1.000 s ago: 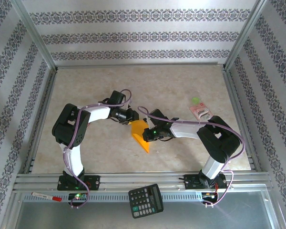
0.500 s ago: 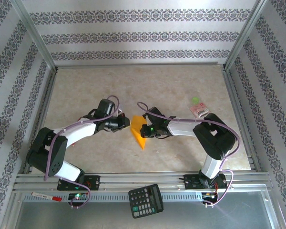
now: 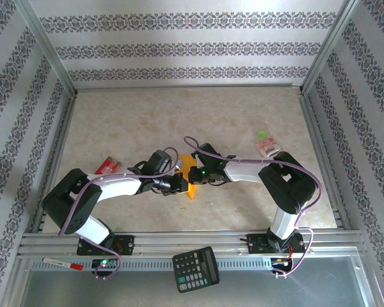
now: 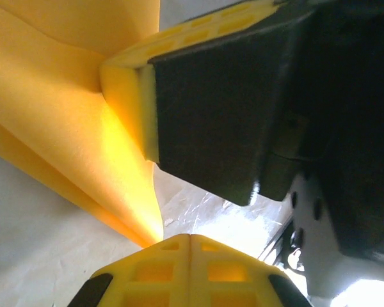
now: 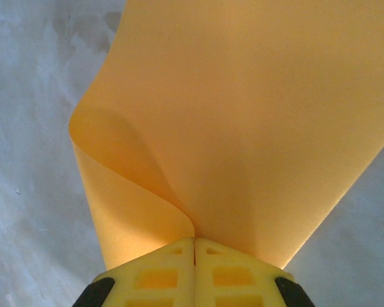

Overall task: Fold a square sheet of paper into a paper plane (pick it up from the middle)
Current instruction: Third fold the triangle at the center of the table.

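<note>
The square sheet of paper (image 3: 190, 190) is orange-yellow and hangs bent between the two grippers, just above the table's middle. My right gripper (image 3: 193, 174) is shut on it. In the right wrist view the sheet (image 5: 243, 128) curls up out of the closed jaws (image 5: 194, 240). My left gripper (image 3: 179, 185) comes in from the left, and its jaws (image 4: 190, 238) are pressed together with no paper showing in the seam. The sheet's (image 4: 64, 128) lower edge runs down to just beside those tips. The right gripper's yellow finger (image 4: 125, 83) pinches the paper close above.
A pink packet (image 3: 269, 150) and a small green piece (image 3: 263, 134) lie at the right. A red packet (image 3: 106, 167) lies at the left. A black calculator (image 3: 196, 268) and a red-and-white pen (image 3: 63, 263) rest on the front rail area.
The left arm swung down and out to the left, then reached right to the paper, and its jaws closed. The red packet came into view. The right gripper shifted the paper slightly up-left.
</note>
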`<action>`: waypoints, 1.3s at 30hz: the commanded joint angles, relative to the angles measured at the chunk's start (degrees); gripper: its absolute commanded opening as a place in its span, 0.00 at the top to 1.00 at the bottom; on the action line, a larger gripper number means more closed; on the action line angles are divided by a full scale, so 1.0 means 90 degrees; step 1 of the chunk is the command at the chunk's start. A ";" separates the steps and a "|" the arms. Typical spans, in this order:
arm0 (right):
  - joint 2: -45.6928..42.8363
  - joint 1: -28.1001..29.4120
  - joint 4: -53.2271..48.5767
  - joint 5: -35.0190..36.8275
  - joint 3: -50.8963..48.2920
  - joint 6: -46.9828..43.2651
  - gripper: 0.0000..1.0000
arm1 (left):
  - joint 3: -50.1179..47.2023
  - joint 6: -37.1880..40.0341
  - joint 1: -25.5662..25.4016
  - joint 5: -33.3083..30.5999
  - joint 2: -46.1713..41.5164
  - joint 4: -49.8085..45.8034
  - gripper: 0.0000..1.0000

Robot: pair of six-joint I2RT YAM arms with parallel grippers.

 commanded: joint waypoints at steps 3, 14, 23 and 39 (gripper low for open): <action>0.0234 -0.0120 -0.0472 0.0448 -0.0184 -0.0036 1.00 | -0.0034 -0.0239 -0.0185 0.0218 0.0419 0.0640 1.00; 0.0219 -0.0130 -0.0511 0.0455 -0.0194 -0.0073 1.00 | -0.0029 -0.0194 -0.0202 0.0202 0.0953 0.0749 1.00; 0.0235 -0.0129 -0.0521 0.0441 -0.0224 -0.0085 1.00 | -0.0129 -0.0218 -0.0223 0.0206 0.0910 0.0820 1.00; 0.0219 -0.0128 -0.0549 0.0456 -0.0236 -0.0091 1.00 | -0.0273 -0.0408 -0.0337 0.0405 0.1074 0.1131 1.00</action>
